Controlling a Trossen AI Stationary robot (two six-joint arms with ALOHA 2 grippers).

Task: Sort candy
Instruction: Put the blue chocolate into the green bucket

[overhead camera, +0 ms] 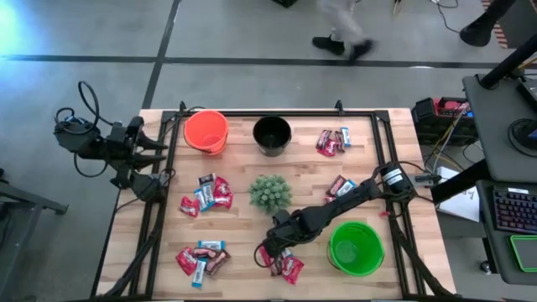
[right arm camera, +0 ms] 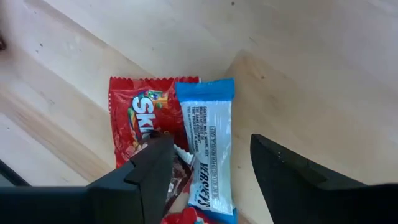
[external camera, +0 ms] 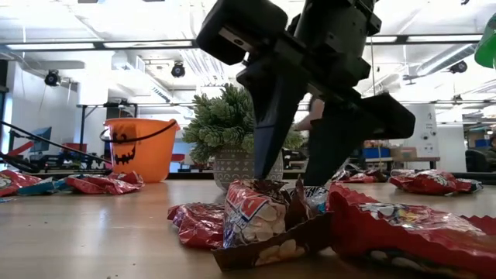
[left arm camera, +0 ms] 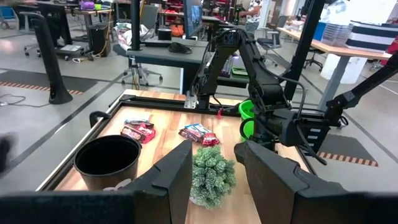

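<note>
The right gripper hangs open right over the light blue and white candy, which lies flat between its fingers beside a red one: probably light, crinkly, slippery foil, so I'd pinch across its narrow middle.

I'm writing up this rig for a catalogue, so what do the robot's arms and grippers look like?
Both arms are dark, near black, made of jointed segments. The left gripper and the right gripper each end in two flat, angular dark fingers. Black cables loop off the left arm. The right arm has a small pale round label near one joint.
</note>
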